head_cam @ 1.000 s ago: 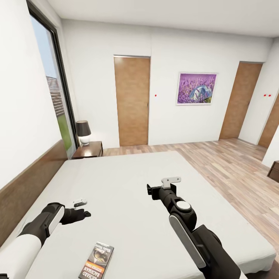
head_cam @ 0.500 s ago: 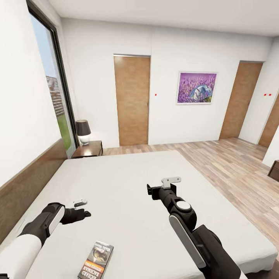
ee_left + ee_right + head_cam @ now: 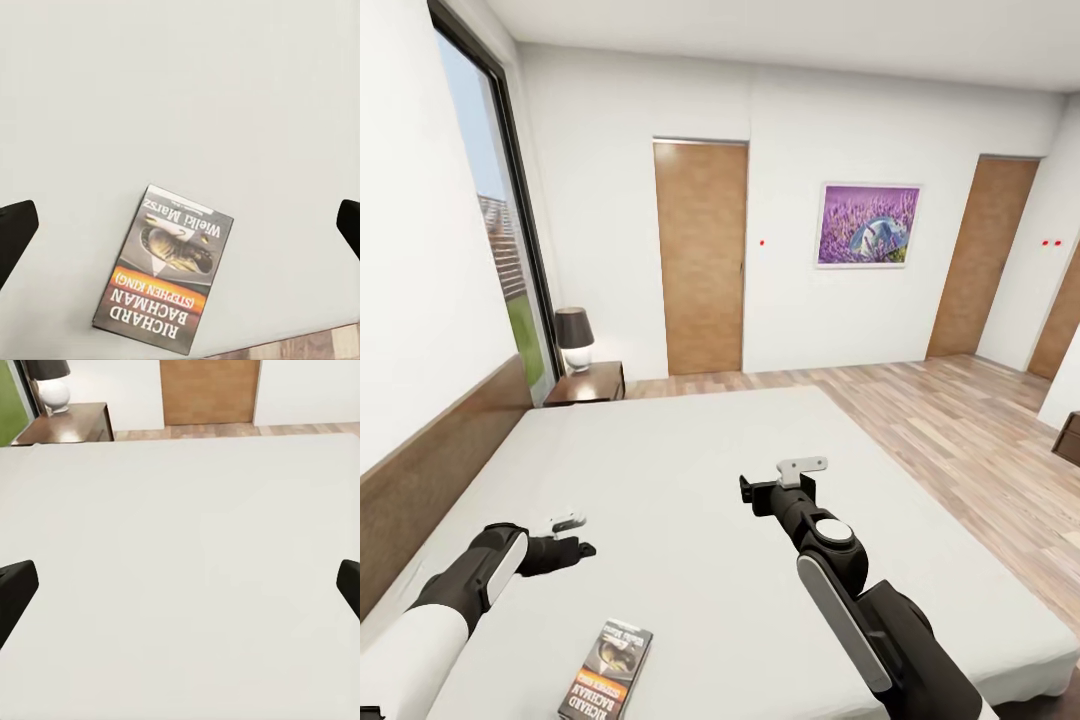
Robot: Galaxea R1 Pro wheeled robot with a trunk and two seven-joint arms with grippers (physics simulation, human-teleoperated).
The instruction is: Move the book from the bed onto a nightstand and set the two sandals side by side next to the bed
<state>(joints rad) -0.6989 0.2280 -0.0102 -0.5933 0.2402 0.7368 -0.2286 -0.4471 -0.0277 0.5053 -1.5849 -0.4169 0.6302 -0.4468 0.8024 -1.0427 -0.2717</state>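
The book (image 3: pixel 608 671) lies flat on the bed (image 3: pixel 690 470) near its front edge, dark cover up with an orange band. In the left wrist view the book (image 3: pixel 165 279) sits below and between the two wide-apart fingertips (image 3: pixel 15 232). My left gripper (image 3: pixel 578 549) hovers open over the mattress just beyond the book. My right gripper (image 3: pixel 750 492) hangs open above the middle of the bed, with bare mattress between its fingertips (image 3: pixel 15 589). A nightstand (image 3: pixel 588 384) stands at the bed's far left corner. The two sandals are out of view.
A dark-shaded lamp (image 3: pixel 573 340) stands on the nightstand (image 3: pixel 67 424). The brown headboard (image 3: pixel 430 470) runs along the left wall under a tall window (image 3: pixel 495 230). Wood floor (image 3: pixel 960 430) stretches right of the bed, with brown doors (image 3: pixel 701 260) and a lavender picture (image 3: pixel 867 227) on the far wall.
The whole view has shifted very slightly. Both arms and the book keep their places.
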